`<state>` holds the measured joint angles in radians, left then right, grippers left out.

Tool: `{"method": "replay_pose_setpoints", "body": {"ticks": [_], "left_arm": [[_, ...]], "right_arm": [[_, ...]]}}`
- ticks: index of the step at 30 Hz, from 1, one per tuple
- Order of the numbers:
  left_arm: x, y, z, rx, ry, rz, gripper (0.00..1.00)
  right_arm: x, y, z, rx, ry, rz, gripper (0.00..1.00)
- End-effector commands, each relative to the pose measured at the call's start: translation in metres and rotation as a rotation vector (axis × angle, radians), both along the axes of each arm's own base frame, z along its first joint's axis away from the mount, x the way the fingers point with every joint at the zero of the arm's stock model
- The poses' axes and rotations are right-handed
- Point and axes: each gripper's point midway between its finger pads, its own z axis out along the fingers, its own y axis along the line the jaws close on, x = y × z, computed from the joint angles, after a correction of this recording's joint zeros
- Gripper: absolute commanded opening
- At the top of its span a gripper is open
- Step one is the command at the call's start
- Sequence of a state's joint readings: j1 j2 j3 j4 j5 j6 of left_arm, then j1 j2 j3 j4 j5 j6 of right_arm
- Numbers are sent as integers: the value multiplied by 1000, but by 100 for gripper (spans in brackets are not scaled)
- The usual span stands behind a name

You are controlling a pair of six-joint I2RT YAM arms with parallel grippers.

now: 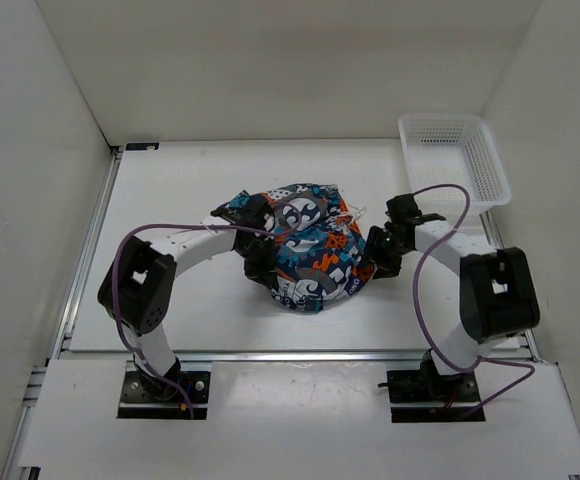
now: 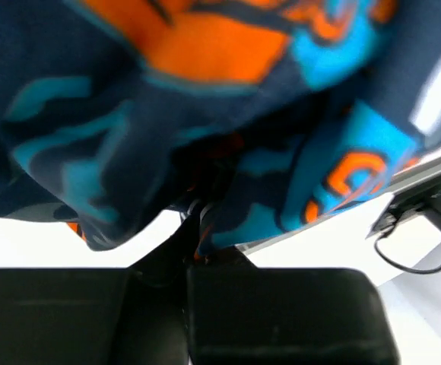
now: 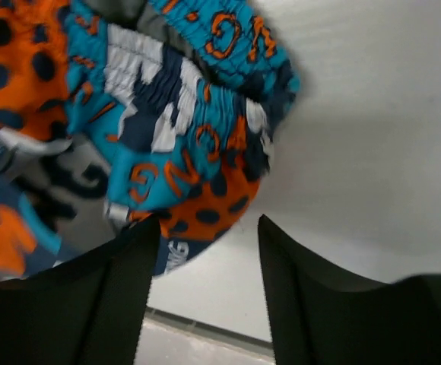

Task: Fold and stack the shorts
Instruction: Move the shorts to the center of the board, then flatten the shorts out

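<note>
The shorts (image 1: pixel 310 245) lie bunched in a heap at the middle of the table, in navy, teal, orange and white print. My left gripper (image 1: pixel 255 260) is at the heap's left side, shut on a fold of the shorts (image 2: pixel 205 91), with cloth pinched between its jaws (image 2: pixel 191 232). My right gripper (image 1: pixel 376 257) is open at the heap's right edge. In the right wrist view the elastic waistband and a dotted orange corner of the shorts (image 3: pixel 144 129) hang just ahead of the gap between the fingers (image 3: pixel 209 243), nearer the left finger (image 3: pixel 122 289).
A white mesh basket (image 1: pixel 455 160) stands at the back right of the table. White walls close in the table on the left, back and right. A metal rail runs along the table's near edge (image 1: pixel 300 352).
</note>
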<state>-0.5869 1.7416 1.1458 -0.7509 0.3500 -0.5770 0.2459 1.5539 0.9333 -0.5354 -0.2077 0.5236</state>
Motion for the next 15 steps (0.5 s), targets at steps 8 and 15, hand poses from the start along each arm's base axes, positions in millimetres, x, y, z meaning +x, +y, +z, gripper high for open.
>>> {"method": "replay_pose_setpoints", "body": {"ticks": [8,15], "left_arm": [[59,8,123,42,-323,-3,10],[130,62,258,53,-606,111,10]], "right_arm": [[80,67,23,95,-127,104,0],[155,79,198,135,-500,107,0]]}}
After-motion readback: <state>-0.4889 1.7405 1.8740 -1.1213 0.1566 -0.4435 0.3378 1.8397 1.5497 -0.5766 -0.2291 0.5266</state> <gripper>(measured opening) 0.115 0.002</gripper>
